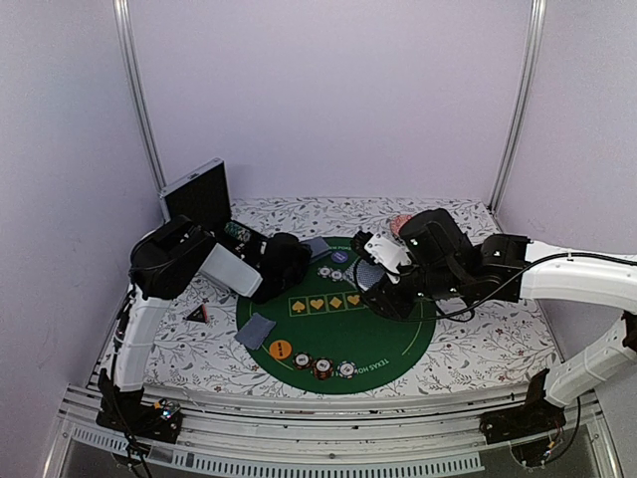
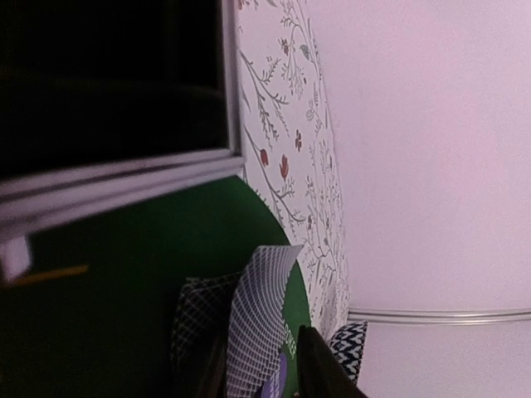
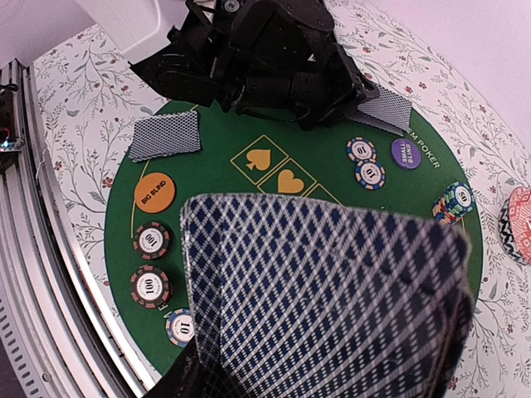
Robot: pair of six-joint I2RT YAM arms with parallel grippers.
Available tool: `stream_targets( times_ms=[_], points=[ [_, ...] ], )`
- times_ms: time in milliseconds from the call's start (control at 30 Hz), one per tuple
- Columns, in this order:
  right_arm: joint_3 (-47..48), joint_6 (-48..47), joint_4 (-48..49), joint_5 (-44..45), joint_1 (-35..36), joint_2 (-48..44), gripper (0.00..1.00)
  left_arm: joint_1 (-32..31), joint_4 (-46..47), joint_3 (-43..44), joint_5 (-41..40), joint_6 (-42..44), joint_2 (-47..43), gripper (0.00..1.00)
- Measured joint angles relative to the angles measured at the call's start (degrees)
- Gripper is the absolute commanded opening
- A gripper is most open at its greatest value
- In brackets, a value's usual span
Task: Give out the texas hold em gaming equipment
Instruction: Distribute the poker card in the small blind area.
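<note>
My left gripper [image 1: 305, 255] reaches over the far left of the green poker mat [image 1: 398, 339]. In the left wrist view a bent blue-grey-backed card [image 2: 257, 323] stands between its fingers [image 2: 319, 369]. A strip of mat shows between the card and the right finger, so the jaws are apart. Another card [image 2: 195, 319] lies beside it. My right gripper [image 1: 378, 284] hovers over the mat's right part, shut on the deck of cards [image 3: 332, 307]. On the mat are a card pair [image 3: 166, 135], an orange disc [image 3: 154, 192], a purple disc [image 3: 406, 152] and striped chips [image 3: 153, 240].
A small dark triangular marker [image 1: 197, 315] lies on the floral cloth left of the mat. An open dark case [image 1: 197, 194] stands at the back left. The pink patterned dish [image 1: 400, 223] sits behind the mat, next to a chip stack [image 3: 455, 201]. Walls enclose three sides.
</note>
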Motion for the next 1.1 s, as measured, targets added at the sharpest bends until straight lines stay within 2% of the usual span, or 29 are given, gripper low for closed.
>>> stream_targets(
  times_ms=[67,167,367,600,867,933,1100],
  points=[
    [0.0,0.0,0.0,0.0,0.0,-0.2,0.43,-0.1,-1.1,0.3,0.3,-0.1,0.0,0.41],
    [0.0,0.0,0.0,0.0,0.0,-0.5,0.43,-0.2,-4.9,1.8,0.8,-0.7,-0.9,0.46],
    [0.0,0.0,-0.2,0.0,0.0,-0.5,0.43,-0.6,-11.4,2.0,2.2,-1.7,-3.5,0.54],
    [0.0,0.0,-0.3,0.0,0.0,-0.5,0.43,-0.6,-14.4,2.1,3.8,-2.2,-4.9,0.63],
    [0.0,0.0,-0.3,-0.1,0.0,-0.5,0.43,-0.8,-15.9,1.3,5.6,-2.5,-7.0,0.87],
    [0.0,0.0,-0.3,-0.1,0.0,-0.5,0.43,-0.8,-16.2,0.7,5.7,-2.4,-7.8,0.96],
    [0.0,0.0,-0.3,-0.1,0.0,-0.5,0.43,-0.9,-18.0,-1.0,5.9,-1.5,-10.3,0.98]
  ],
)
